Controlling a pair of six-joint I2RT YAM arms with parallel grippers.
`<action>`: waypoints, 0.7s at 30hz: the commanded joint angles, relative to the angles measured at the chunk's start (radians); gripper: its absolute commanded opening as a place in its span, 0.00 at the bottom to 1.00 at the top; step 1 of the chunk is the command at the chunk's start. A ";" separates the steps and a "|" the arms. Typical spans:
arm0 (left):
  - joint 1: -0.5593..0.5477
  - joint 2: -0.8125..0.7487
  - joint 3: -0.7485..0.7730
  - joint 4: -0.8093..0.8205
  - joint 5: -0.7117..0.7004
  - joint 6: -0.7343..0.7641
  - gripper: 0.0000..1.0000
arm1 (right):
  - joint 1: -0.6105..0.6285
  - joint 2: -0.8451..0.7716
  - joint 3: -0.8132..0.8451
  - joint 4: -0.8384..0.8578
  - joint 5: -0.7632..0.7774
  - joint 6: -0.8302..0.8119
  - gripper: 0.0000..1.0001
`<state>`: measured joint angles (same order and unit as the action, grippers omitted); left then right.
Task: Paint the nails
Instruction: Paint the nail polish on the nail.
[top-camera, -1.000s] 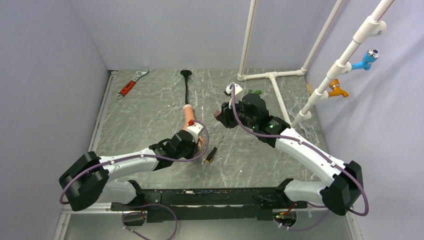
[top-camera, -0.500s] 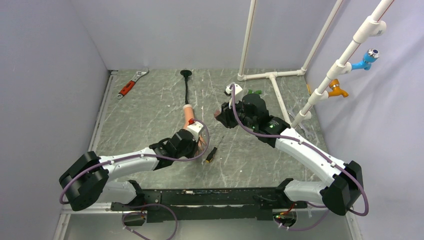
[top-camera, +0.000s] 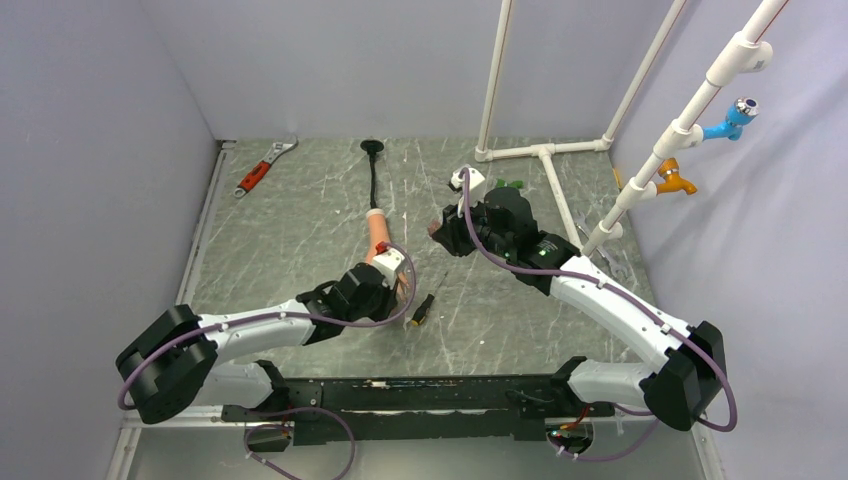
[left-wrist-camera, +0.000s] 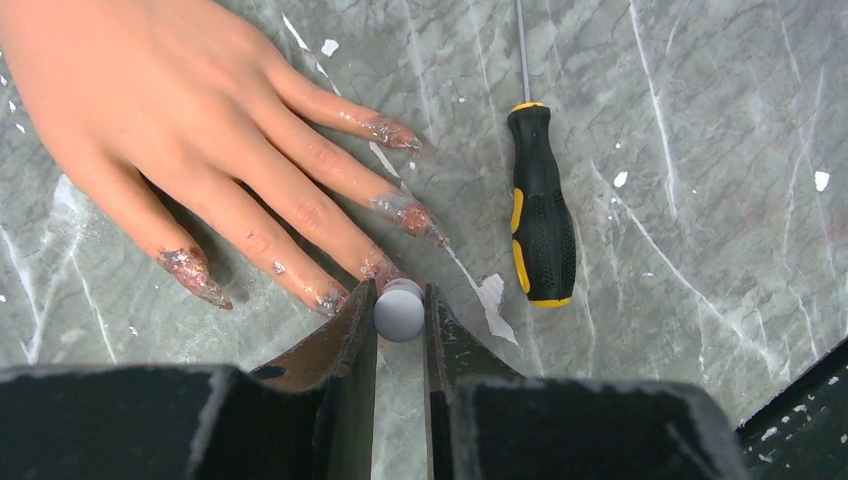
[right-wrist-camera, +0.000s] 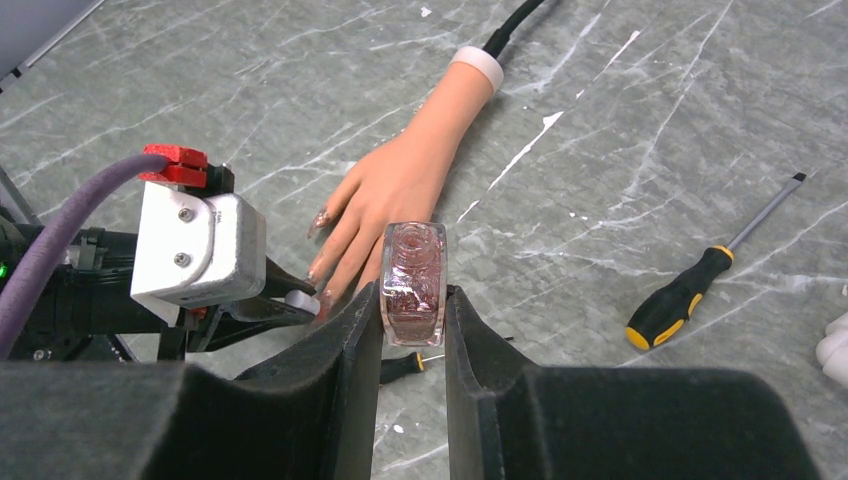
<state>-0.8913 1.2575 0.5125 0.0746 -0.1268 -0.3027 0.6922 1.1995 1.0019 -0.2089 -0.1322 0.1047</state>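
1. The left jaws are drawn nearly shut and clamped on a small grey rounded brush cap (left-wrist-camera: 399, 310), seen end-on in the left wrist view. The brush beneath the cap is hidden.
2. The right jaws are closed on a clear glass polish bottle (right-wrist-camera: 414, 283) filled with pink glitter. It is gripped across its two flat faces and held well apart from the work.
3. The nails (left-wrist-camera: 418, 217) tip the fingers of a peach mannequin hand (left-wrist-camera: 150, 110). The hand lies palm down on the bench (left-wrist-camera: 700, 150) with its fingers spread toward the arm bases. The cap is placed just beside the tip of one middle finger. Glitter is seen on all five nails and is smeared onto the skin around them.
4. Handling, as judged:
   - The nails are taken to be thin, stiff tips set in soft rubber, so only a light stroke should be needed.
   - The hand is probably light, but a stalk with a round base holds it at the wrist, so it should mostly stay in place under light pressure.
   - If steadying is wanted, the wrist or the back of the palm is the place to hold, away from any wet coating.
   - The brush is best kept gripped by its cap.
   - The bottle is smooth and breakable, so a grip on its flat faces is preferred.
5. Surroundings:
   - A black-and-yellow screwdriver (left-wrist-camera: 540, 215) lies just beside the fingers.
   - A thin black stalk (top-camera: 374, 185) runs from the wrist toward the far wall.
   - A red-handled wrench (top-camera: 256, 174) and a white pipe frame (top-camera: 545, 152) lie well apart from the work.
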 joint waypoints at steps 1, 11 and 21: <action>-0.001 -0.030 -0.018 0.047 0.025 -0.019 0.00 | -0.003 0.000 0.006 0.038 -0.005 0.005 0.00; -0.001 -0.051 -0.022 0.035 0.044 -0.023 0.00 | -0.003 0.007 0.005 0.043 -0.006 0.006 0.00; -0.002 -0.095 0.007 -0.022 0.012 0.000 0.00 | -0.003 0.005 0.006 0.046 -0.010 0.004 0.00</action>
<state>-0.8913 1.2045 0.4934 0.0738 -0.1009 -0.3115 0.6922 1.2110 1.0019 -0.2089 -0.1368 0.1051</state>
